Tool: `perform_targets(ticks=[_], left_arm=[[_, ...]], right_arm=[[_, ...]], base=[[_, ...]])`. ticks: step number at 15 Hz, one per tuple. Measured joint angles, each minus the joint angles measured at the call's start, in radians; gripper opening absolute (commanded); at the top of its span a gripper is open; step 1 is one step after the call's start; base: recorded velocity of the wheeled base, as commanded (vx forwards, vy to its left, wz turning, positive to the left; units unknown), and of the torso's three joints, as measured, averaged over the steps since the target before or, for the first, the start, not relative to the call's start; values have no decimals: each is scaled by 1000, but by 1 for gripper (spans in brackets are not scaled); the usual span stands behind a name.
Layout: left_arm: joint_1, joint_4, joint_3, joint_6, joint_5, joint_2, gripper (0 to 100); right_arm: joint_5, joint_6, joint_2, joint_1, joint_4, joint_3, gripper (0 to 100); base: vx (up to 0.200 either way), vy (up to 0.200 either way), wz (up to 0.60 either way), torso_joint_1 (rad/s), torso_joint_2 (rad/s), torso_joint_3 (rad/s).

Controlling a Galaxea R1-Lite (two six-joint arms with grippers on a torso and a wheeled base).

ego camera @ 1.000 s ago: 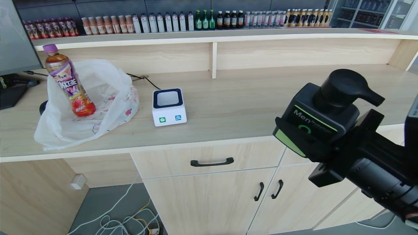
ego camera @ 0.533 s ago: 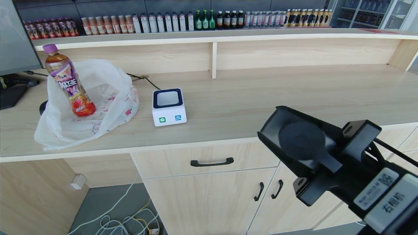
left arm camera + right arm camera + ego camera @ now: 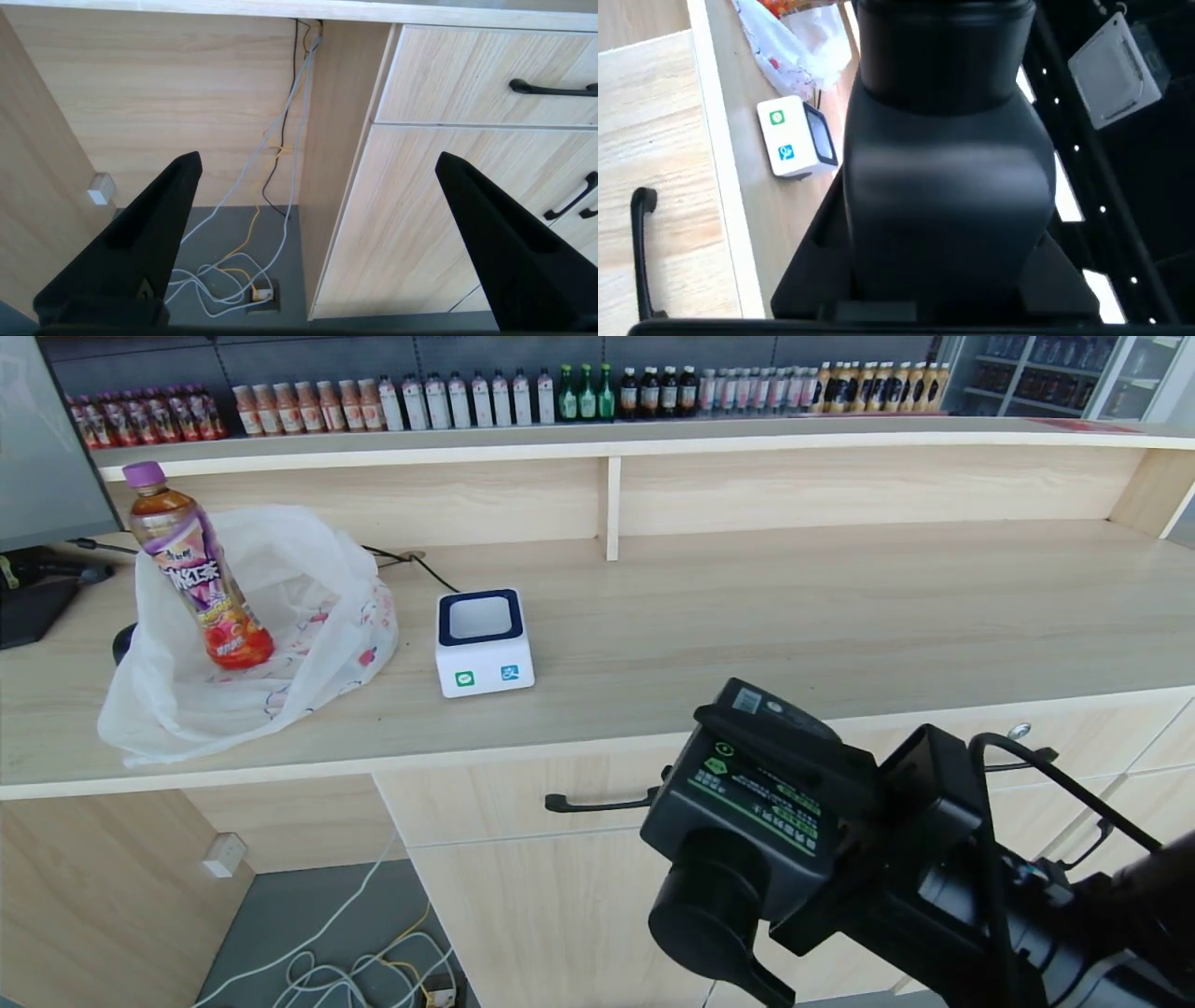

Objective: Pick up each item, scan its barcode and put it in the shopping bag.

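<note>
Now: left gripper [image 3: 316, 161] wide open, empty, facing cabinet fronts [image 3: 439, 196]. Shopping bag [image 3: 313, 583] with drink bottle [image 3: 199, 581] well left of right gripper [image 3: 840, 845]; scanner [image 3: 484, 644] between them. Right gripper clamped on black pump bottle [image 3: 756, 803], pump head tipped down, before counter [image 3: 747, 616] edge.

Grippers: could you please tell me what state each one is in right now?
Left gripper: open, empty.
Right gripper: shut on the pump bottle.
</note>
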Motion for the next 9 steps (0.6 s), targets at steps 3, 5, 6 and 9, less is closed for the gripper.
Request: perform_targets(ticks=[3,5,6,9], left_arm=[[0,0,0,0,0,0,100],[0,0,0,0,0,0,100],[0,0,0,0,0,0,100],[0,0,0,0,0,0,100]], right_arm=[[38,-121,-11,11,0,-39,0],[30,-216,-30,51,-1,-45,0],[24,-227,-37,63,-1,-47,0],[23,-250,-49,73,0,-48,0]], base=[[0,0,0,0,0,0],[0,0,0,0,0,0],[0,0,0,0,0,0],[0,0,0,0,0,0]])
